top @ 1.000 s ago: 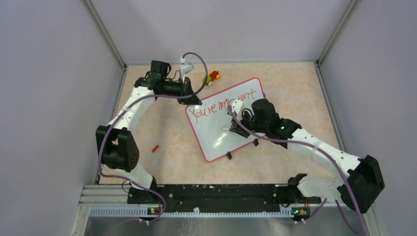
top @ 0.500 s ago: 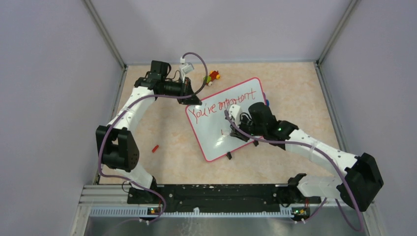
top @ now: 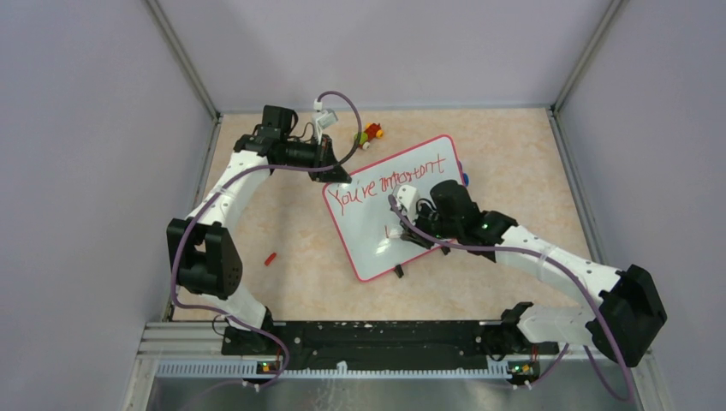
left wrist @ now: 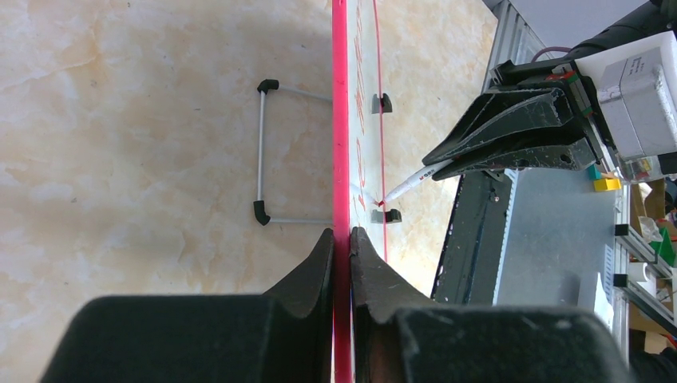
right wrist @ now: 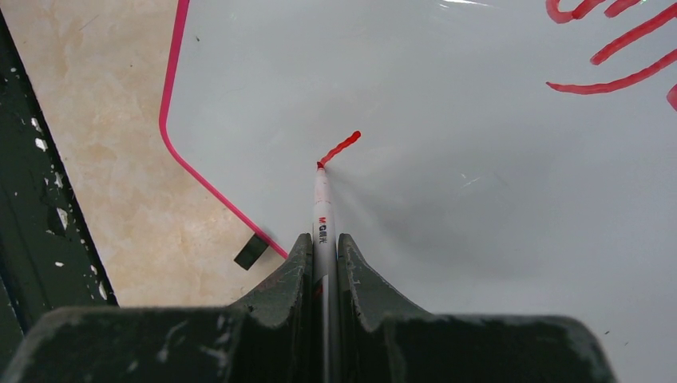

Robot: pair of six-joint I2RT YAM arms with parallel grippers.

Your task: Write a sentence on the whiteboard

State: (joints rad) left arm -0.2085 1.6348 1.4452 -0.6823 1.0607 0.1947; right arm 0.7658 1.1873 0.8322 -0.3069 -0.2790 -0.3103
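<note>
1 line of the sentence [top: 389, 184] done, 2nd has 1 stroke; yr right gripper [right wrist: 323, 239] clamps marker [right wrist: 322, 203], left gripper [left wrist: 342, 233] pinches whiteboard [top: 372, 248] rim.

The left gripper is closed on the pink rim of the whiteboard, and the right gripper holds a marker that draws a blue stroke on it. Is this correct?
Not quite: the stroke is red, not blue. The right wrist view shows the marker in the right gripper, its tip at a short red stroke on the whiteboard. The left gripper is indeed closed on the pink rim.
</note>
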